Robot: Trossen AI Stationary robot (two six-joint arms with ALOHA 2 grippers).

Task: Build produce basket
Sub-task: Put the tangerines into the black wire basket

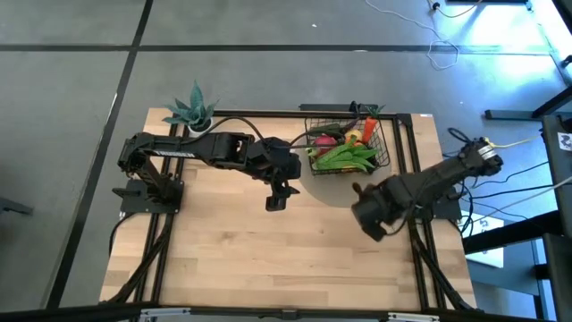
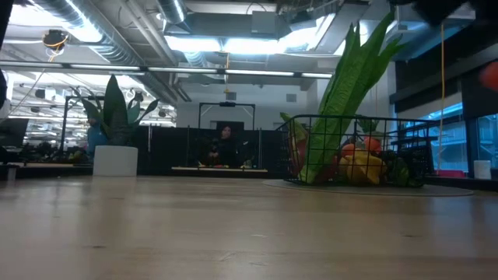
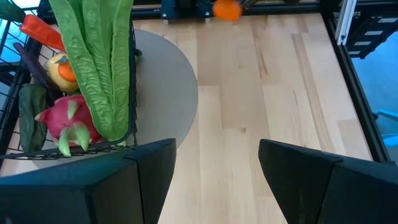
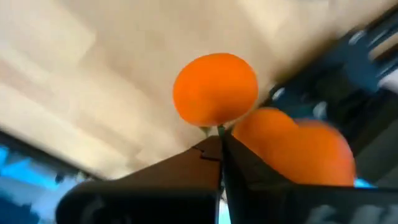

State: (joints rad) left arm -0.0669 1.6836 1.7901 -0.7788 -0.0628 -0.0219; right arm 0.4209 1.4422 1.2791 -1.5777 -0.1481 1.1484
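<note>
between the right gripper's pinched-together fingers hangs a bunch of three oranges, caught only by the thin stem, it seems. that hold looks slight; a swing of the arm could shake them loose onto the table. the basket of produce sits near this gripper, toward the far edge. the left gripper, fingers apart and empty, waits beside the basket's other side.
</note>
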